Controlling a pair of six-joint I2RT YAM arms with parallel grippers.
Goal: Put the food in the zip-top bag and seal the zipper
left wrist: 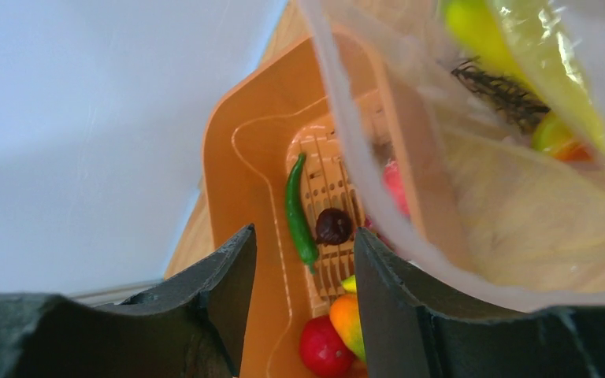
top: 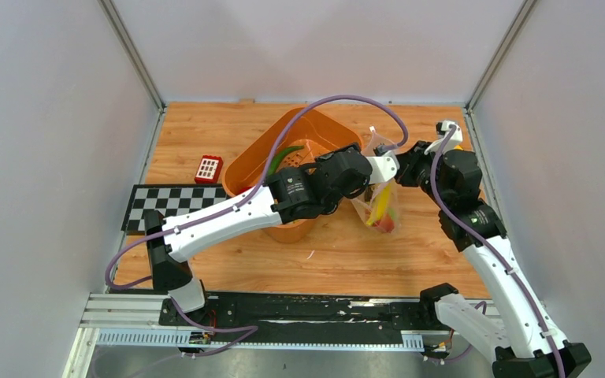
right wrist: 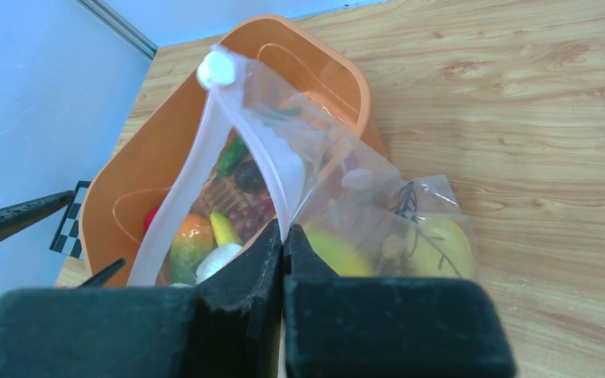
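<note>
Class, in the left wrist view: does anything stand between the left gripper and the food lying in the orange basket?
Nothing visible blocks the left gripper from the green chili and dark nut in the basket. The clear bag hangs to one side, over part of the basket.

Lab: white-walled enclosure, calibration checkerboard

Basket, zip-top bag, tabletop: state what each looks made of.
The basket looks like moulded plastic: orange, smooth, semi-gloss, slotted floor. The zip-top bag is thin clear plastic film, crinkled and shiny. The tabletop seems wood or wood-look board: visible grain, matte.
</note>
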